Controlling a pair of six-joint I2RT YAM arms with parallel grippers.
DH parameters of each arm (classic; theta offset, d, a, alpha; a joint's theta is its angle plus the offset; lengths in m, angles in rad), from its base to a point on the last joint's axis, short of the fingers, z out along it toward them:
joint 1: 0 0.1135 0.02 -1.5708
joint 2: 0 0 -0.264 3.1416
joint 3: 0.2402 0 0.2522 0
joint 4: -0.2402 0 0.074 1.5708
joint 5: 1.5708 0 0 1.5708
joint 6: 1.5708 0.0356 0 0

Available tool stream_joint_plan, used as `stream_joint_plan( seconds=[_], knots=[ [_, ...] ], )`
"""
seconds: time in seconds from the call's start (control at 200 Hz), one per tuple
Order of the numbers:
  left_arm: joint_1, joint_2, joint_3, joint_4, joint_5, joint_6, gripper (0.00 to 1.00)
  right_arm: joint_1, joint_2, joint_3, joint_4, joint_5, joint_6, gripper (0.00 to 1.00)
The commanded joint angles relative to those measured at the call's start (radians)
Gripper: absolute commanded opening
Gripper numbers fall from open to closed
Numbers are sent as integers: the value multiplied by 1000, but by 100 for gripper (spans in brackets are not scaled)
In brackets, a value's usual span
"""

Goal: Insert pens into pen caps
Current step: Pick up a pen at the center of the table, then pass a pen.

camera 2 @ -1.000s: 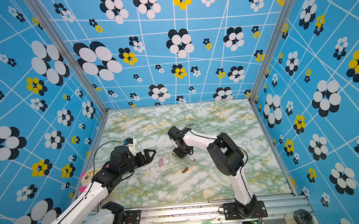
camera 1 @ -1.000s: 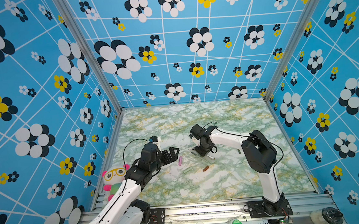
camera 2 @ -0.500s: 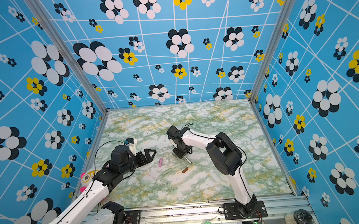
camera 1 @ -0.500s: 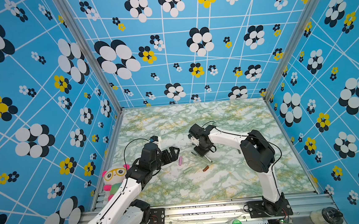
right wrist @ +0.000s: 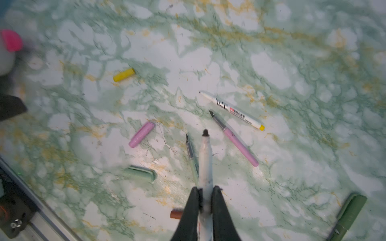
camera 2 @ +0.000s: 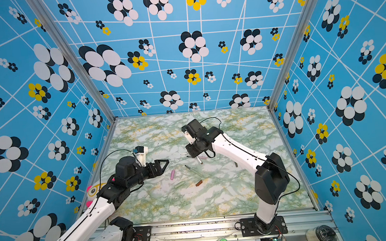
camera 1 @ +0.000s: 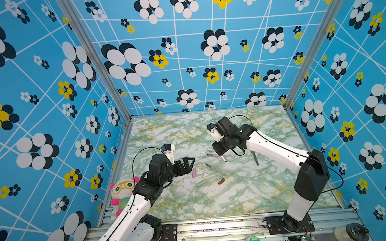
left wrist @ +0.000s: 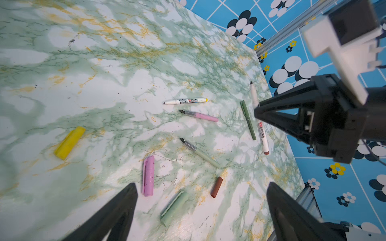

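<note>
In both top views the left gripper [camera 1: 190, 166] hangs over the green-veined marble bench [camera 1: 217, 201]. Its jaws are spread wide with nothing between them, and it is just beside the pink plastic pen cap [camera 1: 194, 173]. The right gripper [camera 1: 220, 153] is closed tight on the white-barrelled pen with the brown end [camera 1: 224, 159]. Nearer the front lie the pale grey-green pen [camera 1: 213, 169], the pale grey-green cap [camera 1: 202, 183] and the stubby brown cap [camera 1: 221, 181]. The dark green pen [camera 1: 255, 158] lies beside the right arm.

In the left wrist view the wide-open jaws frame the pink, pale grey-green and brown caps, all lying flat and apart. The yellow plastic cap [left wrist: 69, 143] lies well apart from them. The white-barrelled pen with the yellow end [left wrist: 186, 101] and the pink pen [left wrist: 200, 115] lie near each other without touching. The right gripper pinches the brown-ended pen about mid-barrel, tilted, close beside the dark green pen. Whether its brown end touches the bench cannot be told.

In the right wrist view the black fingers [right wrist: 193, 205] press both sides of the white barrel. Its dark tip points out beyond them, over the pale grey-green pen. The brown cap shows just beside one finger.
</note>
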Motion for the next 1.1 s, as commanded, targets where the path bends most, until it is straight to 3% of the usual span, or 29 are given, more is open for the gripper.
stream_joint_plan(
  seconds=[0.0, 0.33, 0.45, 0.66, 1.099],
  knots=[
    [2, -8, 37, 58, 93, 56, 96, -28, -76, -51, 110, -129, 136, 12],
    [-120, 7, 29, 255, 255, 67, 96, -45, -278, -245, 460, -299, 377, 10],
    [-175, 23, 35, 287, 245, 101, 96, -46, -298, -287, 543, -366, 438, 10],
    [-187, 66, 30, 413, 215, 50, 96, -46, -319, -340, 646, -451, 492, 10],
    [-206, 211, 115, 471, 215, 8, 76, -39, -321, -416, 784, -593, 527, 10]
  ],
)
